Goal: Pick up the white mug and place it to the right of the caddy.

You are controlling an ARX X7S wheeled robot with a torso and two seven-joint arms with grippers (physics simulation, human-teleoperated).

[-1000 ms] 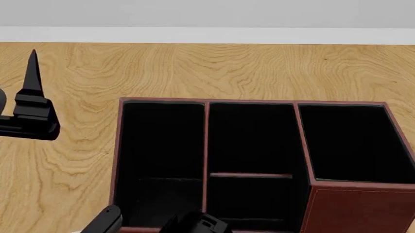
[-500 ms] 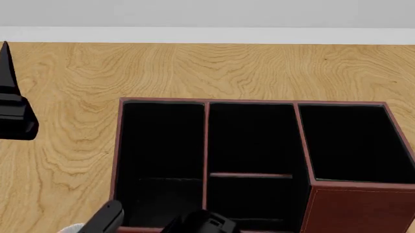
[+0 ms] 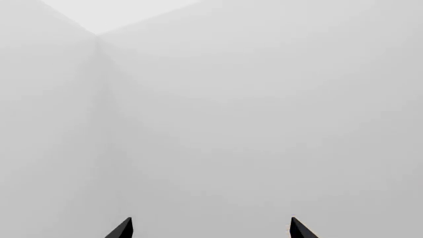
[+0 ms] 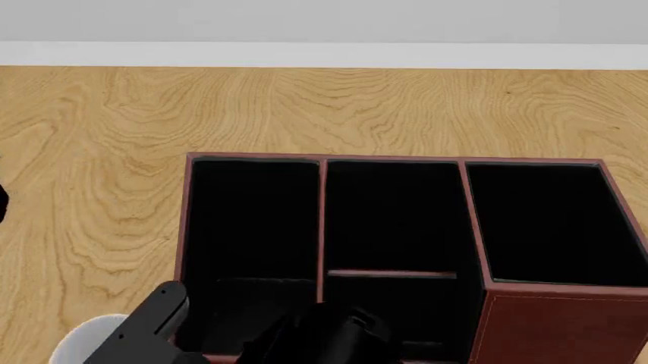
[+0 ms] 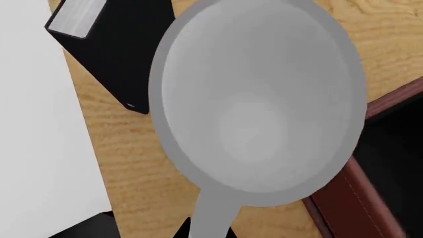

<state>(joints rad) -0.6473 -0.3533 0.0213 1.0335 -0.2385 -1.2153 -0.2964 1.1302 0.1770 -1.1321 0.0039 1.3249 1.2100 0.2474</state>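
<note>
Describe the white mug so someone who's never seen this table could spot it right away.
Start at the big reddish-brown caddy on the wooden table. The white mug is by the caddy's near left corner, on the bare wood. It is the only round thing there, plain glossy white with a loop handle.

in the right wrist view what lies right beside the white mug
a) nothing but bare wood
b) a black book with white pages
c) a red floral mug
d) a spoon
a: in the right wrist view nothing but bare wood lies next to the white mug, whose open mouth faces the camera, with the caddy rim on the mug's other side.
</note>
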